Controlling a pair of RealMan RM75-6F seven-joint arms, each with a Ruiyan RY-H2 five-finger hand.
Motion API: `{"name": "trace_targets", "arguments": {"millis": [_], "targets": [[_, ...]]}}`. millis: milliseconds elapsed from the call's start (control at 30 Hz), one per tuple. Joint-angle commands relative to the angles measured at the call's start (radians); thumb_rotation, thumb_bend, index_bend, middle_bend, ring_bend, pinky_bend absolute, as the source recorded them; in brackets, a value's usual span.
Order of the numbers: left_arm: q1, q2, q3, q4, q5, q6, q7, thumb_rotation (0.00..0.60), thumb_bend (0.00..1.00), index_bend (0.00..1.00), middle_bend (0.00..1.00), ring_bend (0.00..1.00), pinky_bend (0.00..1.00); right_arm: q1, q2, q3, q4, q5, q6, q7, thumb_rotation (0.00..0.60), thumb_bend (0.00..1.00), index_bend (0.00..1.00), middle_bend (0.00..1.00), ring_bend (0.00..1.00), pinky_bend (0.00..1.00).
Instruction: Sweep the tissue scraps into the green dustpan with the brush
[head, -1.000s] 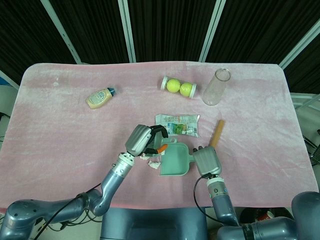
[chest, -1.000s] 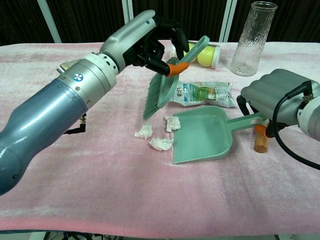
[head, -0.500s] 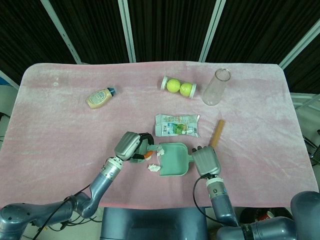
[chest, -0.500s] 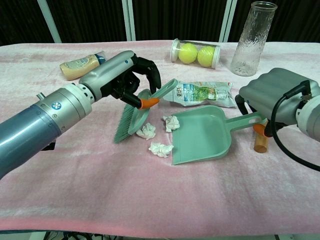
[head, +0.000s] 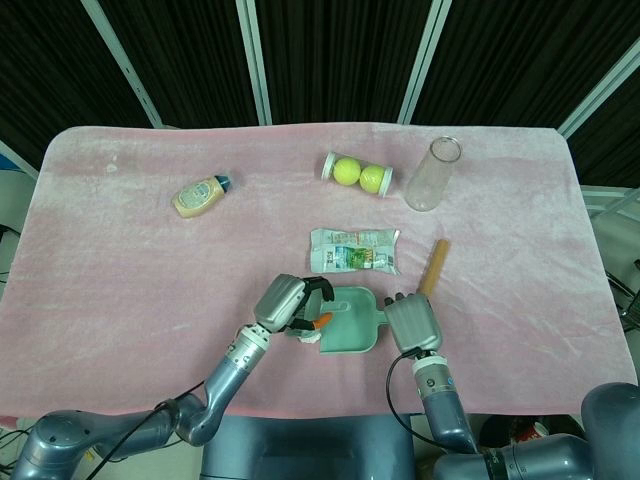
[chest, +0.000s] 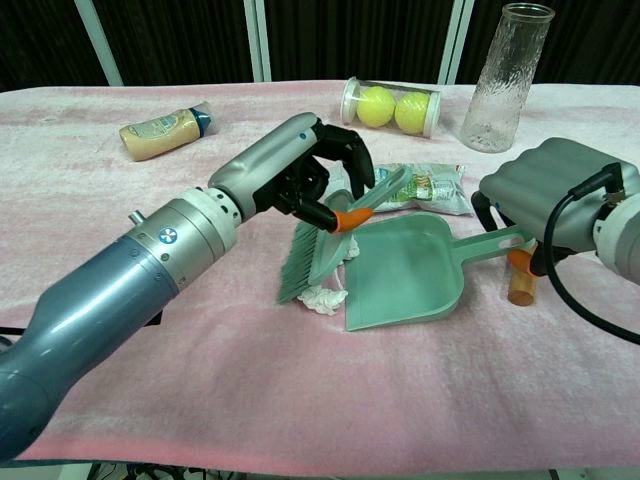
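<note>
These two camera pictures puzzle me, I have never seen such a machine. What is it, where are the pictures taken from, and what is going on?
It is a two-armed robot with human-like hands. One picture looks down from its head, the other forward from its chest. The left hand grips a green brush in its fingers, bristles against tissue scraps at the mouth of the green dustpan, whose handle the right hand holds. On the pink cloth also lie a sauce bottle, a tube of tennis balls, a glass vase and a snack packet.
</note>
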Motion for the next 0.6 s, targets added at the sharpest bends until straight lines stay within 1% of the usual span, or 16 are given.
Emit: {"name": "trace_targets", "arguments": {"millis": [33, 300, 433, 600], "targets": [[-0.017, -0.036, -0.021, 0.020, 0.003, 0.013, -0.009, 0.600, 0.37, 0.55, 0.64, 0.83, 0.97, -0.001, 0.001, -0.001, -0.003, 0.000, 0.000, 0.000, 0.600, 0.39, 0.51, 0.50, 0.60, 0.73], [-0.049, -0.096, -0.062, 0.044, 0.012, 0.040, -0.033, 0.600, 0.37, 0.55, 0.64, 0.83, 0.97, -0.001, -0.012, -0.002, -0.007, 0.001, 0.007, -0.003, 0.600, 0.39, 0.51, 0.50, 0.60, 0.73], [-0.056, -0.095, -0.073, 0.040, 0.025, 0.061, -0.054, 0.600, 0.37, 0.55, 0.64, 0.83, 0.97, -0.002, -0.014, -0.002, -0.011, 0.000, 0.011, -0.005, 0.600, 0.39, 0.51, 0.50, 0.60, 0.73], [-0.054, -0.070, -0.084, 0.029, 0.031, 0.080, -0.069, 0.600, 0.37, 0.55, 0.64, 0.83, 0.97, -0.004, -0.023, -0.006, -0.019, -0.004, 0.017, -0.008, 0.600, 0.39, 0.51, 0.51, 0.60, 0.73]]}}
